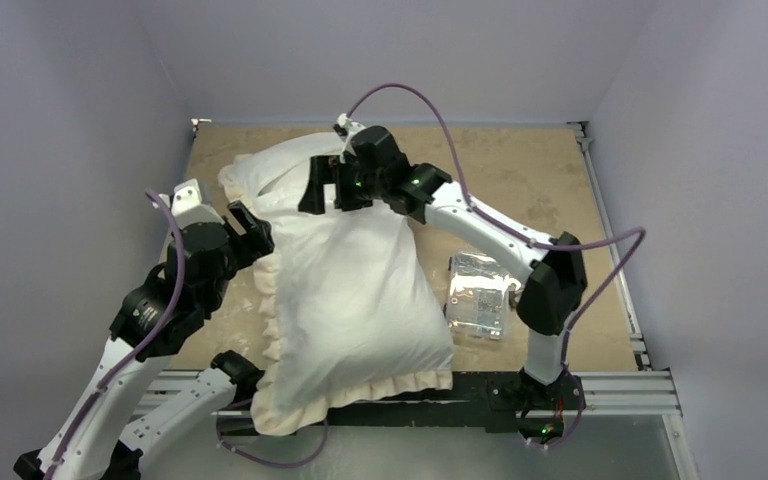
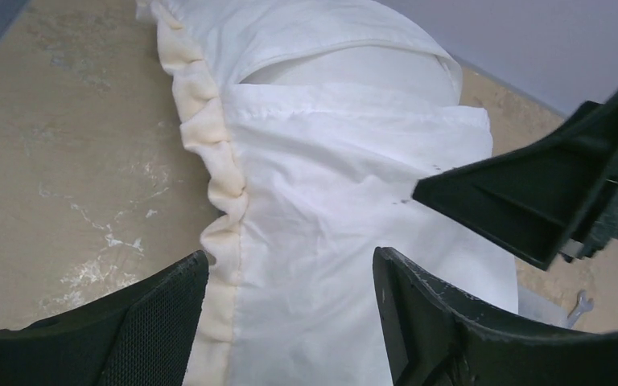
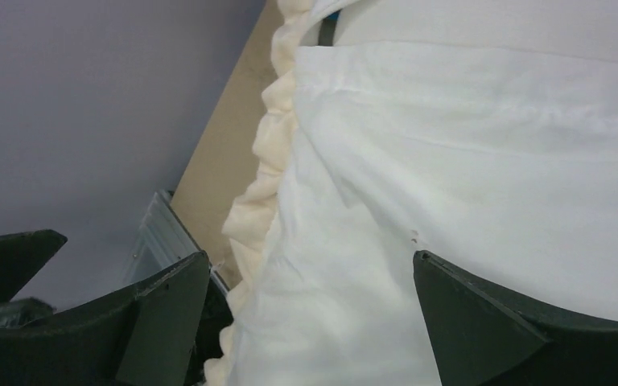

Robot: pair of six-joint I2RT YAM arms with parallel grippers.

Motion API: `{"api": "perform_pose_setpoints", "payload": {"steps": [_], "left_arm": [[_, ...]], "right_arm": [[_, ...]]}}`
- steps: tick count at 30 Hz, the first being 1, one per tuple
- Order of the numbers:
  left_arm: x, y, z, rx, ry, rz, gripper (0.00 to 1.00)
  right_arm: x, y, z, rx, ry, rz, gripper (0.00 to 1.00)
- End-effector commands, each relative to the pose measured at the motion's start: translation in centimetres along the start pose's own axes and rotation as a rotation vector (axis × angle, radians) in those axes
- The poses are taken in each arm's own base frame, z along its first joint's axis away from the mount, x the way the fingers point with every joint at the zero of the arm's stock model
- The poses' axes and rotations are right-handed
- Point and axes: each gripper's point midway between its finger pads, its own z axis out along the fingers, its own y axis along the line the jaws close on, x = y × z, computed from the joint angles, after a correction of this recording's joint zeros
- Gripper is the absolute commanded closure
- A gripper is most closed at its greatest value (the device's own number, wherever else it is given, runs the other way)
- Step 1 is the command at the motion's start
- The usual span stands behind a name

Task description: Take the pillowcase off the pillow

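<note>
The pillowcase (image 1: 360,290) lies white back up across the table, with its cream frill (image 1: 270,330) along the left and near edges. Its dark plush face is hidden underneath. The pillow (image 2: 346,68) fills it and shows only through the flap opening in the left wrist view. My left gripper (image 1: 247,232) is open at the case's left edge, its jaws astride the frill seam (image 2: 290,314). My right gripper (image 1: 325,187) is open over the far end of the case (image 3: 306,305), holding nothing. One of its fingers (image 2: 523,193) shows in the left wrist view.
A clear plastic package (image 1: 478,293) lies right of the pillow beside the right arm. A metal rail (image 1: 610,385) runs along the near edge. Grey walls enclose the table on three sides. A small wrench (image 2: 581,304) lies on the tabletop.
</note>
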Motion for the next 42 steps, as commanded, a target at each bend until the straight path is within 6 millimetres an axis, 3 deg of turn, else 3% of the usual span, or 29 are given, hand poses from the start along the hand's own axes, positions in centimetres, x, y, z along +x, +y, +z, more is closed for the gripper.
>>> {"api": "perform_pose_setpoints", "payload": {"steps": [1, 6, 9, 14, 17, 19, 21, 24, 28, 31, 34, 39, 42], "left_arm": [[1.6, -0.6, 1.1, 0.006, 0.061, 0.046, 0.26], [5.0, -2.4, 2.9, 0.066, 0.162, 0.025, 0.24], [8.1, -3.4, 4.2, 0.098, 0.251, 0.005, 0.24], [13.0, -3.6, 6.0, 0.095, 0.371, -0.035, 0.24], [14.8, -2.8, 7.0, 0.058, 0.398, -0.041, 0.24], [15.4, -2.5, 7.7, 0.035, 0.408, -0.038, 0.24], [15.9, -2.2, 8.4, 0.014, 0.421, -0.023, 0.25], [16.3, -2.1, 9.4, -0.008, 0.438, -0.009, 0.27], [16.8, -2.4, 10.5, -0.013, 0.446, -0.012, 0.33], [16.4, -2.8, 11.9, -0.016, 0.436, 0.005, 0.43], [14.8, -4.2, 14.0, 0.003, 0.405, 0.034, 0.58], [11.4, -9.4, 17.9, 0.122, 0.349, 0.068, 0.85], [10.4, -12.9, 20.1, 0.203, 0.355, 0.092, 1.00]], "right_arm": [[-0.6, -4.8, -5.1, 0.162, -0.044, -0.010, 0.01], [2.6, -10.3, -9.6, 0.272, -0.019, 0.068, 0.01], [5.5, -11.8, -11.7, 0.304, 0.023, 0.084, 0.01], [12.0, -13.8, -12.9, 0.313, 0.160, 0.121, 0.01], [14.6, -13.9, -12.1, 0.242, 0.188, 0.148, 0.01], [16.2, -13.2, -11.2, 0.159, 0.215, 0.176, 0.07], [17.7, -12.6, -10.3, 0.103, 0.251, 0.180, 0.21], [19.4, -11.2, -9.0, 0.053, 0.299, 0.136, 0.49], [20.8, -9.2, -8.0, -0.005, 0.345, 0.068, 0.97], [20.8, -7.2, -7.9, -0.064, 0.346, -0.008, 1.00], [20.5, -4.5, -8.0, -0.144, 0.342, -0.103, 1.00], [19.3, -0.6, -7.3, -0.236, 0.299, -0.218, 1.00], [18.2, 1.0, -6.1, -0.265, 0.287, -0.257, 1.00]]}}
